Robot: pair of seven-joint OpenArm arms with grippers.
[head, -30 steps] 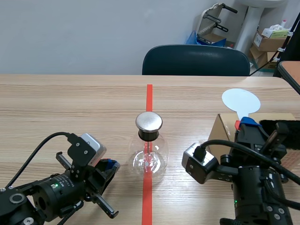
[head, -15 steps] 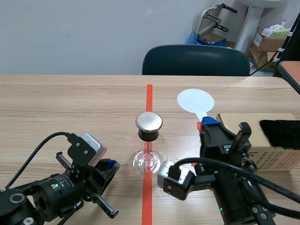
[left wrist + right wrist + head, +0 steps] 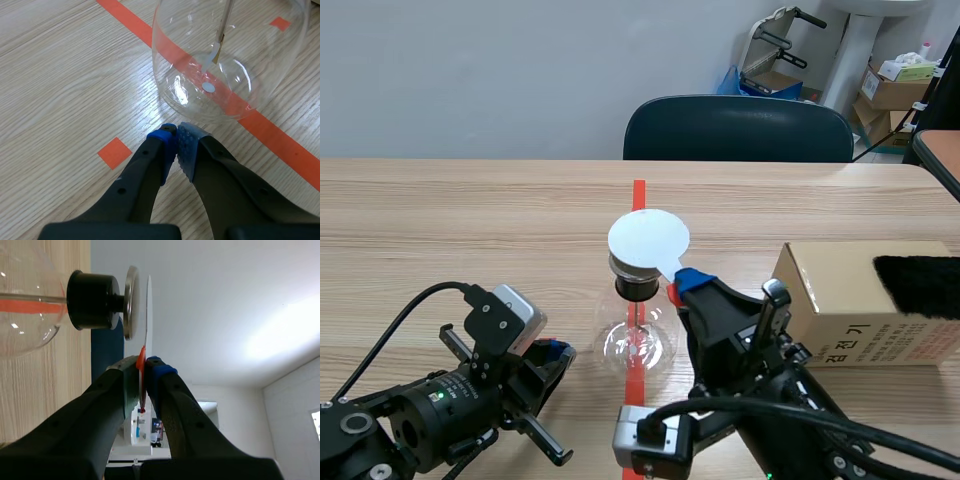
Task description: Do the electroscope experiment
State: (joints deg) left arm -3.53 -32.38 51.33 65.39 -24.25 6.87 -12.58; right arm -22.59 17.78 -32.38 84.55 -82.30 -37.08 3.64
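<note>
The white disc (image 3: 648,238), pinched by the right pincer (image 3: 142,365), is held just off the electroscope cap (image 3: 131,302); gentle contact is judged next.

the white disc (image 3: 648,238) hides most of the metal cap (image 3: 623,268) (scene view).

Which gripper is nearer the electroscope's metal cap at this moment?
Right. The right gripper, shut on the white disc, holds it close over the metal cap. The left gripper sits shut, low on the table beside the glass flask.
</note>
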